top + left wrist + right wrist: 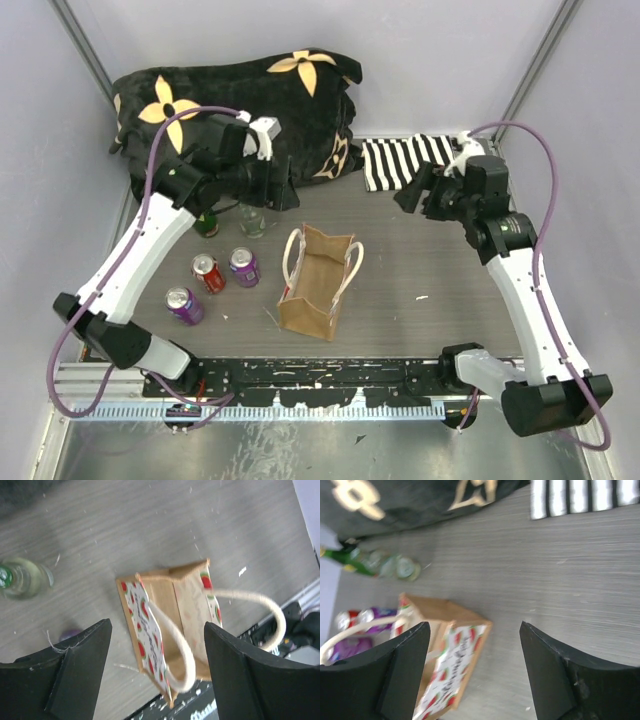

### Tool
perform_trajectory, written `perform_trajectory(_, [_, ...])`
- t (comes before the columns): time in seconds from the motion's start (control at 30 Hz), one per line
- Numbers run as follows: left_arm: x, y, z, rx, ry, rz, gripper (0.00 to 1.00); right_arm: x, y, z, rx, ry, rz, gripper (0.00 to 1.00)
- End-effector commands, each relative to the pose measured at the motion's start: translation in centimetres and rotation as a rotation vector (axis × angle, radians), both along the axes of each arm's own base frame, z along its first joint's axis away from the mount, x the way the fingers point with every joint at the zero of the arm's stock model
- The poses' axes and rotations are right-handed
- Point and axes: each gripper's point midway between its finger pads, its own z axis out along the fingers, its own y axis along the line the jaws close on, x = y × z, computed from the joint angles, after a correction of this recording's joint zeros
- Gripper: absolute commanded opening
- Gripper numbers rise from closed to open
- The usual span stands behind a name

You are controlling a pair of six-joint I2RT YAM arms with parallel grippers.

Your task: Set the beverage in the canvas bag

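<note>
The canvas bag [318, 283] stands upright in the middle of the table with its mouth open and its cream rope handles [175, 645] looping over the rim. Its sides carry a watermelon print [445, 662]. The beverages stand to its left: a red can [208, 272], a purple can [244, 266] and another purple can [184, 305]. Behind them are a green bottle [206, 224] and a clear bottle [252, 220]. My left gripper [284, 188] hangs open above and behind the bag, holding nothing. My right gripper [409, 192] is open and empty, up at the bag's back right.
A big black plush item with yellow flowers [240, 100] fills the back left. A black-and-white striped cloth [405, 160] lies at the back right. The metal rail [320, 385] with both arm bases runs along the near edge. Grey walls close in on both sides.
</note>
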Motion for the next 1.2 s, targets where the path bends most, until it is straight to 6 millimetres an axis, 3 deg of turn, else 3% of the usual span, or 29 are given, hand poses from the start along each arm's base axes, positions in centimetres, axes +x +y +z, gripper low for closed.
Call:
perform_trajectory(0.0, [-4.5,0.8,-2.0,0.03,0.093,-0.14,0.81,-3.0,5.6,0.8,0.057,0.099,0.138,0.78])
perform_trajectory(0.2, [-6.9,0.7,-3.3,0.026,0.158,-0.189,0.8,-5.9,9.8,-1.3,0.052,0.193,0.207,0.79])
perform_trajectory(0.53, [-8.5,-1.3,-5.4,0.028,0.234,-0.242,0.8,-8.6,11.2,-4.4,0.013,0.288,0.225,0.76])
perform_trajectory(0.6, [-8.5,-1.4,-5.8,0.035,0.244,-0.244,0.69,-8.9,11.6,-5.2,-0.004,0.311,0.236,0.71])
perform_trajectory(0.63, [-8.5,-1.4,-6.0,0.038,0.248,-0.242,0.58,-9.0,11.7,-5.4,-0.009,0.318,0.242,0.65])
perform_trajectory(0.73, [-8.4,-1.3,-6.3,0.044,0.255,-0.232,0.19,-8.9,12.3,-5.8,-0.01,0.328,0.256,0.38])
perform_trajectory(0.8, [-8.4,-1.1,-6.5,0.052,0.258,-0.221,0.02,-8.4,12.4,-5.6,-0.019,0.318,0.255,0.2])
perform_trajectory(0.9, [-8.6,-0.8,-6.6,0.053,0.263,-0.209,0.0,-7.4,12.0,-4.8,-0.066,0.288,0.245,0.08])
perform_trajectory(1.17, [-8.8,0.6,-6.8,0.075,0.25,-0.161,0.0,-4.8,10.4,-3.6,-0.197,0.27,0.227,0.04])
